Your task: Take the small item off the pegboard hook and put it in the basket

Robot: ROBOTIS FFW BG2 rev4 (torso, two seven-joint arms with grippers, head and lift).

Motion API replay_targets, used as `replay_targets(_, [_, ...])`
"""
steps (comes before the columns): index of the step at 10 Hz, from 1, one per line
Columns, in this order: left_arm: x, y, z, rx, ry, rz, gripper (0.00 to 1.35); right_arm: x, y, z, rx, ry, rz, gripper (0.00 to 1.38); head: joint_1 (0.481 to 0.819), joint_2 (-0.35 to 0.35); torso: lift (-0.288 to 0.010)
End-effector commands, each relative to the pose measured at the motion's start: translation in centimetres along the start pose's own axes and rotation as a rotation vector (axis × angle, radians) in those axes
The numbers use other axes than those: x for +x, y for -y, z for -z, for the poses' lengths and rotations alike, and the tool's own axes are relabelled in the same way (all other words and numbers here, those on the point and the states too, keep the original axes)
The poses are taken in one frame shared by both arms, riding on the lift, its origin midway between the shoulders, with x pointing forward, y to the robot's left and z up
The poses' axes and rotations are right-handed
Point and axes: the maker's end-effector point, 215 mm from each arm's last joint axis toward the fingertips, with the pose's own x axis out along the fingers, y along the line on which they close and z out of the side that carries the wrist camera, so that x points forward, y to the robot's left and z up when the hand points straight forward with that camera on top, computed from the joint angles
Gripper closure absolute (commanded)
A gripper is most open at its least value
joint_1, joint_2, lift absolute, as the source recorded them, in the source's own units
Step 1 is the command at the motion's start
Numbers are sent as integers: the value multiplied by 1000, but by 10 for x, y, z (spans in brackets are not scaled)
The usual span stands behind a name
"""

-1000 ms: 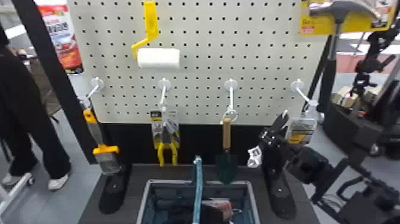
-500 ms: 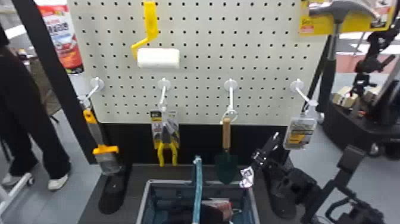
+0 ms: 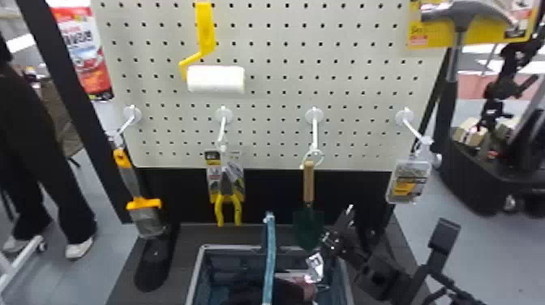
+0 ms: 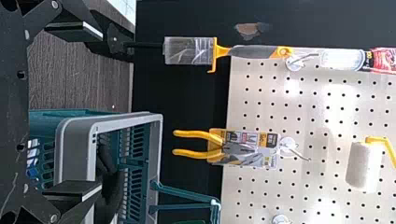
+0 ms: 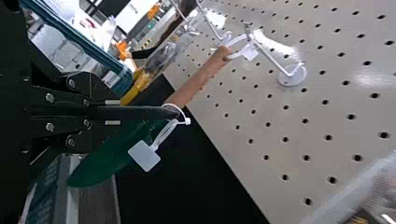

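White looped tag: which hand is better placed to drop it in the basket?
Right, I'd judge: the right hand has the white tag looped at its tip, and the tag appears over the basket in head view. The left hand is open and empty.

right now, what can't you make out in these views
- Floor of the teal and grey plastic basket: head view, partly behind its blue handle, cut off by the bottom edge.
- Whether the thin white loop is pinched or just hung: right wrist view, hidden by the right gripper's black fingers.
- Lettering on the clear hanging package: head view, too small.
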Motion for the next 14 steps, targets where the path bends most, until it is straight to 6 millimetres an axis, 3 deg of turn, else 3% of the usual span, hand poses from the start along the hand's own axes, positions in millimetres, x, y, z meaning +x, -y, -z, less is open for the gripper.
replay_targets(1, [0, 0, 0, 1, 1, 1, 176, 5, -5, 16, 20, -35, -18, 1150, 549, 0, -100])
replay_targets(7, [1, 0, 0, 2, 2, 2, 176, 13, -18, 78, 91, -160, -67, 1148, 549, 0, -100])
replay_targets(10, [0, 0, 2, 0, -2, 2, 176, 16, -23, 87, 98, -182, -81, 1111, 549, 0, -100])
replay_targets(12, [1, 2, 1, 1, 0, 4, 176, 17, -22, 87, 92, -191, -89, 630, 549, 0, -100])
replay_targets(14, [1, 1, 1, 0, 1, 3, 176, 17, -22, 88, 94, -192, -93, 351, 549, 0, -100])
